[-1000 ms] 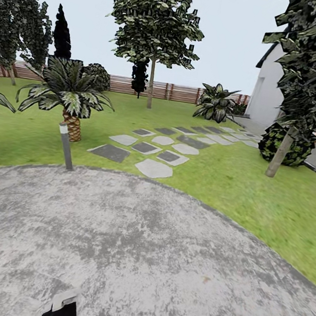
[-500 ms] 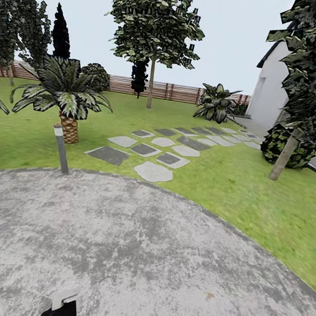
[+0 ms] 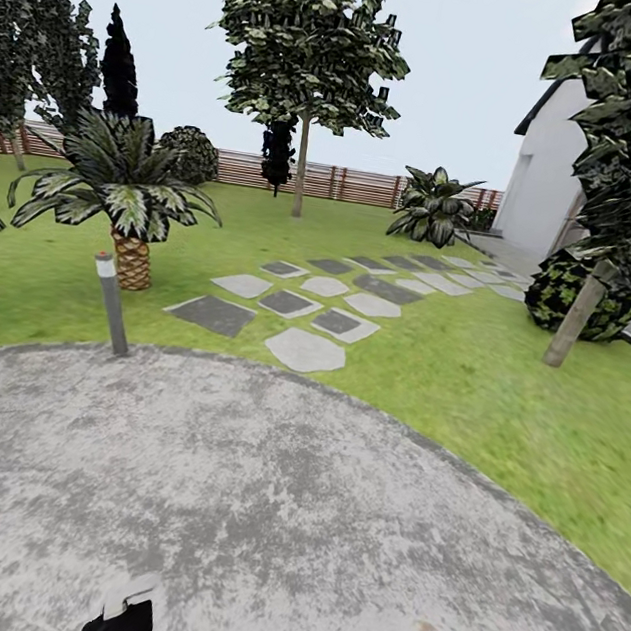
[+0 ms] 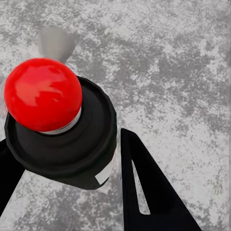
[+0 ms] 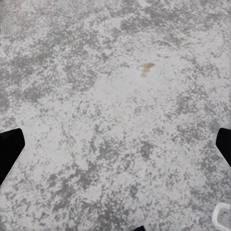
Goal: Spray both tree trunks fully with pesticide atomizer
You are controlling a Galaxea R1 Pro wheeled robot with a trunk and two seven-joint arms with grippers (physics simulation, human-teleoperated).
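Tree trunks: far trunk [image 3: 300,174] upright | near trunk [image 3: 575,319] tilted | lawn [image 3: 468,379]

Grey concrete pad [image 3: 306,516], stepping stones [image 3: 305,349], white house wall [image 3: 542,188], pale sky

Place: home garden | Signs: grass lawn [image 3: 468,379], stepping stones [image 3: 305,349], wooden slat fence [image 3: 350,184], trees [image 3: 316,53], palm [image 3: 132,192], white house wall [image 3: 543,178]
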